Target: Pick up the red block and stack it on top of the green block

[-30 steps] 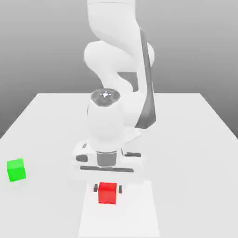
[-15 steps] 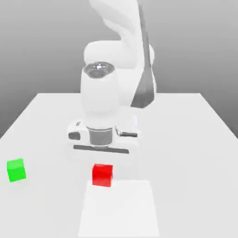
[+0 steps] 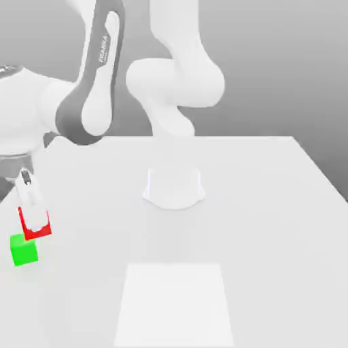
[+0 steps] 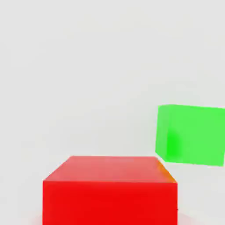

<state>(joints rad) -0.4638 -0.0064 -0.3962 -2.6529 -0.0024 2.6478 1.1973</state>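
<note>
Exterior view: jaws (image 3: pixel 34 216) clamped on red block (image 3: pixel 35 224), carried w/ green block (image 3: pixel 24 250) just below at 7 o'clock. Carry step; next, center over green, then lower.

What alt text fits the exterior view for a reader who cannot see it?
A white robot arm's claw holds the red block just above the green block at the view's left edge. The blocks are not yet stacked. Both are over a white table.

Red block (image 3: pixel 35 226) matte; green block (image 3: pixel 24 250) matte; table (image 3: pixel 272 224) smooth white; arm (image 3: pixel 95 81) glossy plastic.
</note>
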